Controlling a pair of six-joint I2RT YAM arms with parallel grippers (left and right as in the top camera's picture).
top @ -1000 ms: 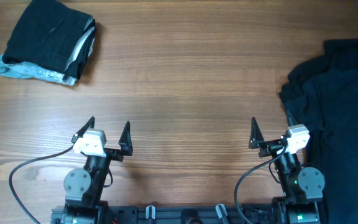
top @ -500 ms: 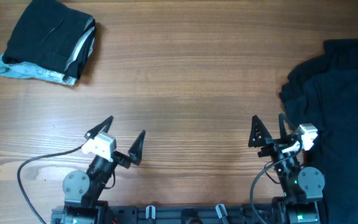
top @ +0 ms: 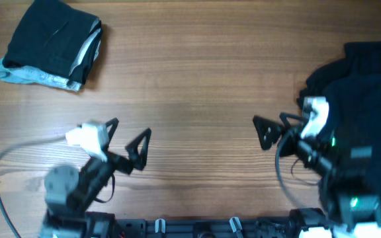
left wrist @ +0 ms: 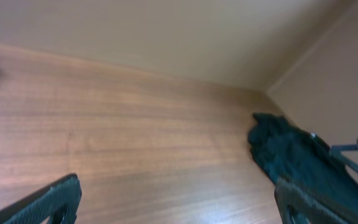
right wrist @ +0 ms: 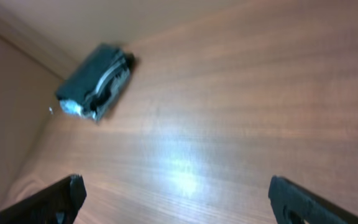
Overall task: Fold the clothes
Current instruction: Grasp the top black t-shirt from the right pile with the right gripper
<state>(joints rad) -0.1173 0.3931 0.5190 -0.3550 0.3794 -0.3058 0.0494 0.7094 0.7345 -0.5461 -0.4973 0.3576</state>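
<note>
Wooden tabletop fills the overhead view, and the clothes lie on it in 2 places. At the far left corner sits a folded dark stack, squared off, resting on a pale grey-blue piece whose edge shows along its near side. At the right edge a loose dark heap lies rumpled and unfolded. My right gripper hangs just beside that heap's left edge, its 2 fingers spread apart and holding nothing; the arm behind it overlaps the fabric as seen from above. My left gripper hovers over bare wood at near left, well apart from both lots, jaws likewise wide and empty. My left wrist camera looks across at the loose dark heap; my right wrist camera looks across at the folded dark stack.
</note>
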